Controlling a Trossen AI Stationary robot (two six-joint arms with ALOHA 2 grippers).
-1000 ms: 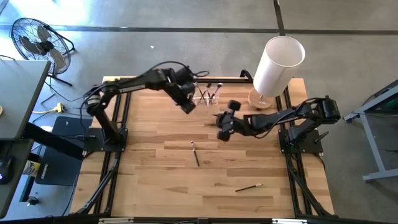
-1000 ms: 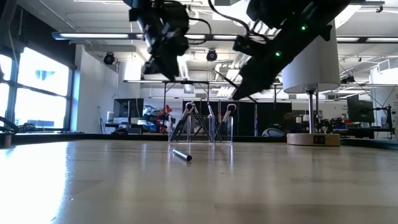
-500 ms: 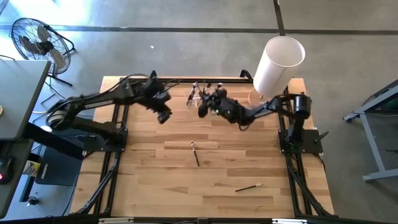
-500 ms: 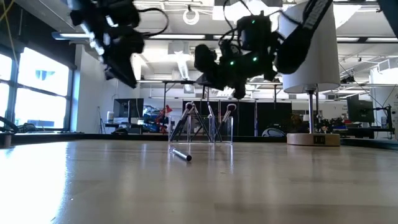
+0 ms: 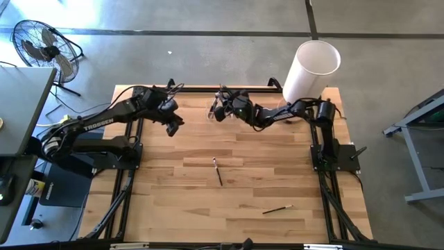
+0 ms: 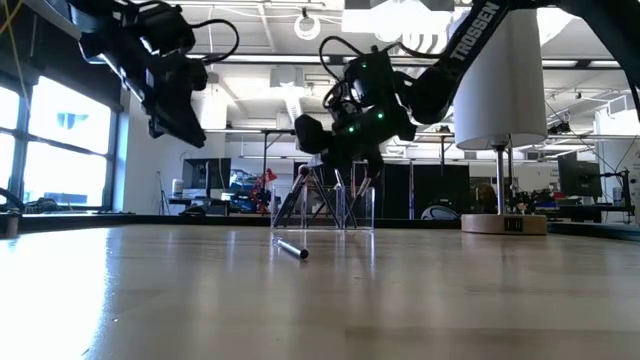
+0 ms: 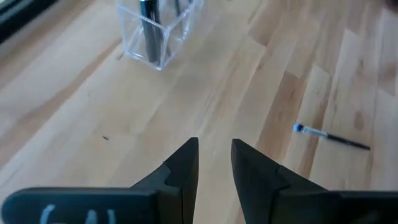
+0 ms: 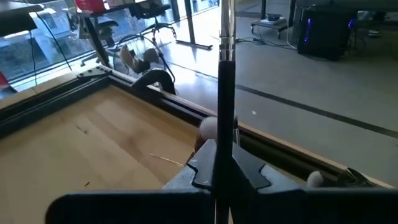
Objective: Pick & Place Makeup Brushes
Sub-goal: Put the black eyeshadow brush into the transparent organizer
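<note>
A brush (image 8: 225, 81) is pinched by the right gripper (image 5: 223, 109) above the holder (image 7: 157, 32); released off-centre, it could miss. The left gripper (image 7: 213, 163), beside the holder, is spread, empty.

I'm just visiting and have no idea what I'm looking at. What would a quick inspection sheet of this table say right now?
Surface: wooden table, planked, on a black frame.
Job's things: one makeup brush held upright in the right gripper; two brushes loose on the table; others stand in the clear holder.
Clutter: big white cylinder at the far right corner.
Grippers: right one shut on the brush above the holder; left gripper open, empty, above the table's far left part.
Cables: wires along both arms.
Surroundings: floor fan; grey desk; workshop room behind.
</note>
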